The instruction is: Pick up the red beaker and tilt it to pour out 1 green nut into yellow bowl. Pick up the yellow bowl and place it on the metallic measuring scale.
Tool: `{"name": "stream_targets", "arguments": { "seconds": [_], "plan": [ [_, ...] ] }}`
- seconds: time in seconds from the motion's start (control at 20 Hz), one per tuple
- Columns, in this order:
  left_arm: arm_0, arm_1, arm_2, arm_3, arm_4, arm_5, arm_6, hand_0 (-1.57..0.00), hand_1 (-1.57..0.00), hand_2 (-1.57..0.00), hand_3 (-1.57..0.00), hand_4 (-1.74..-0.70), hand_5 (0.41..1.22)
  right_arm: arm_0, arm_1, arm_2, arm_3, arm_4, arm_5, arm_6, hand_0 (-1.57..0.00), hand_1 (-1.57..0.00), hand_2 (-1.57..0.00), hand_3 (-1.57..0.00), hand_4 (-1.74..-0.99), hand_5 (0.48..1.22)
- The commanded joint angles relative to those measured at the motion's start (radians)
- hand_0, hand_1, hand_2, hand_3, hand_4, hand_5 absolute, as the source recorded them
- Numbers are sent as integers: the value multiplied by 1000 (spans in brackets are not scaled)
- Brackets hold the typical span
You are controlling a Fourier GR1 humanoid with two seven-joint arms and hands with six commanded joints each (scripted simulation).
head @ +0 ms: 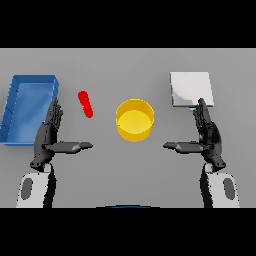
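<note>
Red beaker | right of left robot hand | apart

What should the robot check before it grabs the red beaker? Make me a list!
1. Left robot hand open and holding nothing: ok.
2. Right robot hand open and holding nothing: ok.
3. Beaker in plain view, nothing on top of it: ok.
4. Green nut inside the beaker: cannot tell.
5. Bowl upright beside the beaker, ready for pouring: ok.
6. Scale bare on top for the bowl: ok.
</note>
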Motion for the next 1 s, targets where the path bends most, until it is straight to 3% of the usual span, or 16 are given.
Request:
{"name": "stream_targets", "arguments": {
  "seconds": [0.0,0.25,0.35,0.5,0.65,0.95],
  "plan": [
    [2,-2,-2,-1,-1,1,-1,1,1,1,1,-1202,677,0,1,1,0,1,-1,0,1,1,1,1,-1177,572],
    [17,-14,-15,-3,-12,5,-7,1,1,1,1,-1202,677,12,15,17,-15,11,-8,-4,1,1,1,1,-1177,572],
    [73,28,-65,-77,-74,-14,-40,1,1,1,1,-1203,677,41,-47,64,-48,138,-30,-45,1,1,1,1,-1178,573],
    [89,53,-87,-134,-96,-22,6,1,1,1,1,-1200,672,64,-60,99,-90,190,-32,-36,1,1,1,1,-1193,582],
    [99,43,-115,-148,-122,-20,33,1,1,1,1,-1184,660,41,-75,83,-79,167,-14,-29,1,1,1,1,-1206,585],
    [66,33,-115,-99,-134,-12,61,1,1,1,1,-1189,658,57,-74,82,-85,120,30,-73,1,1,1,1,-1291,621]
  ]
}}
